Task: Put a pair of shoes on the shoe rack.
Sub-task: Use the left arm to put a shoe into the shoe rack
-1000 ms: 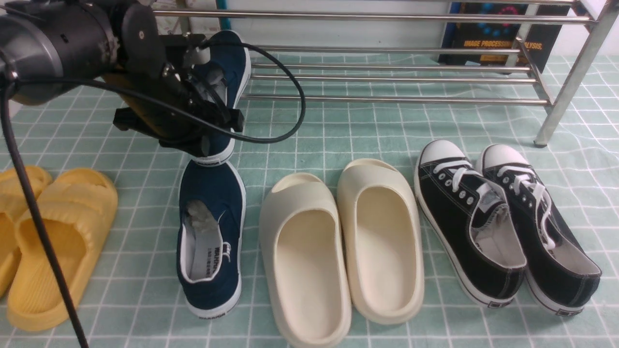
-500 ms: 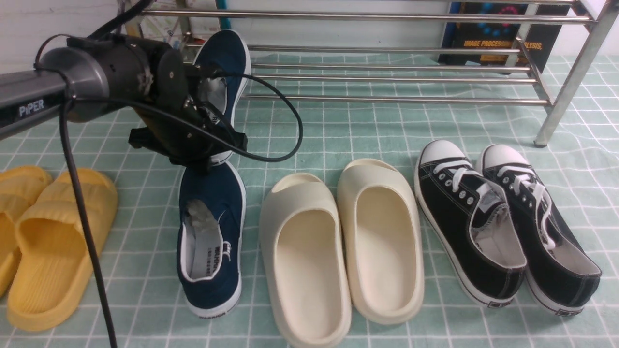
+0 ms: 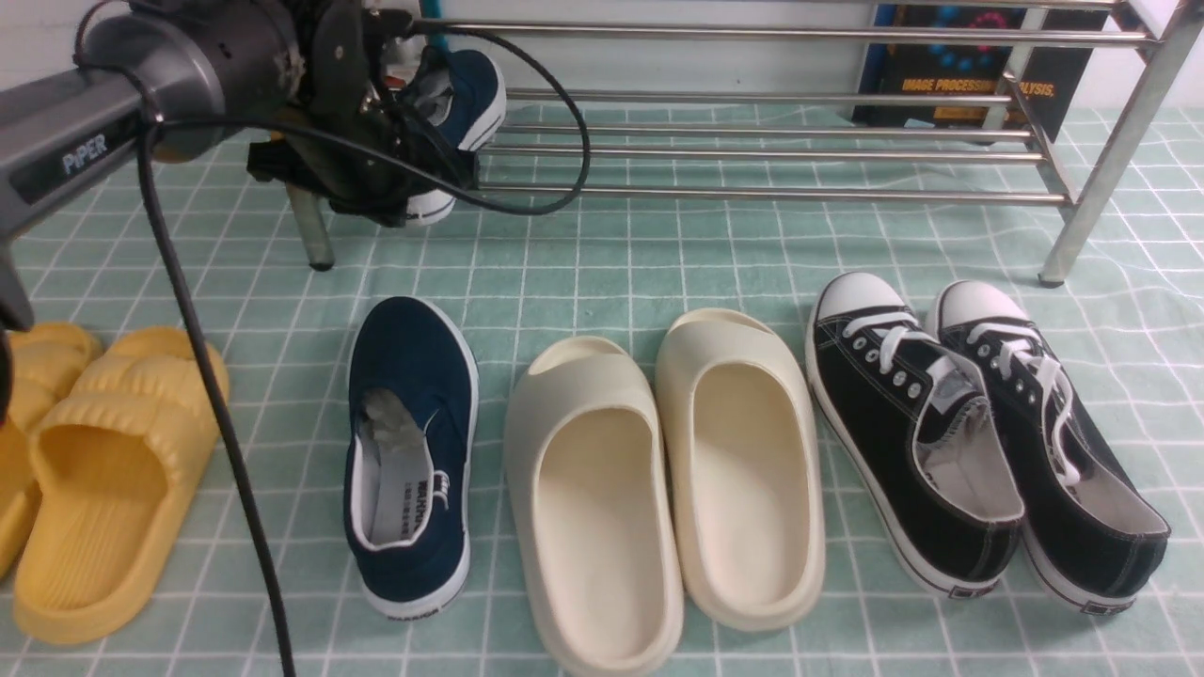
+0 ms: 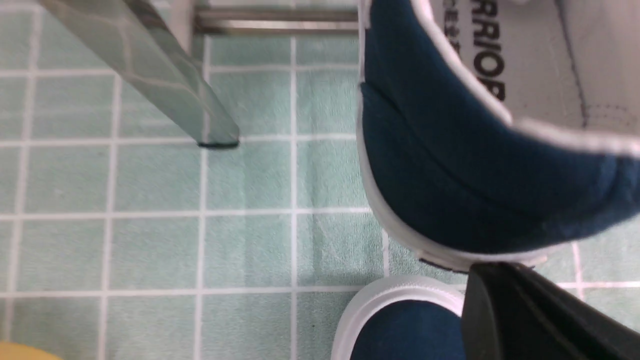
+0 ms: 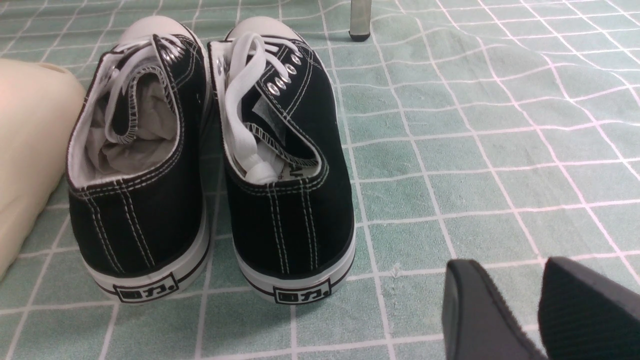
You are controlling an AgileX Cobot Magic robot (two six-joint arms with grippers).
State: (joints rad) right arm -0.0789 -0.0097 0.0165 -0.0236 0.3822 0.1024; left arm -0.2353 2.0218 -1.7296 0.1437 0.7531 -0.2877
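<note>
My left gripper is shut on the heel of one navy-blue slip-on shoe and holds it off the floor at the left end of the steel shoe rack. Its toe points in over the lower bars; I cannot tell if it touches them. In the left wrist view the held shoe shows its "WARRIOR" insole, with one black finger against its heel sole. The second navy shoe lies on the floor, and its toe shows in the left wrist view. My right gripper is slightly open, empty, above the floor.
Cream slides lie in the middle, black lace-up sneakers to the right, yellow slides to the left, all on the green checked mat. The rack's left leg stands by the left arm, the right leg far right.
My left arm has moved the held navy shoe back toward the rack's left end. The shoe has tipped from steeply upright to flatter. The floor shoe now shows whole.
</note>
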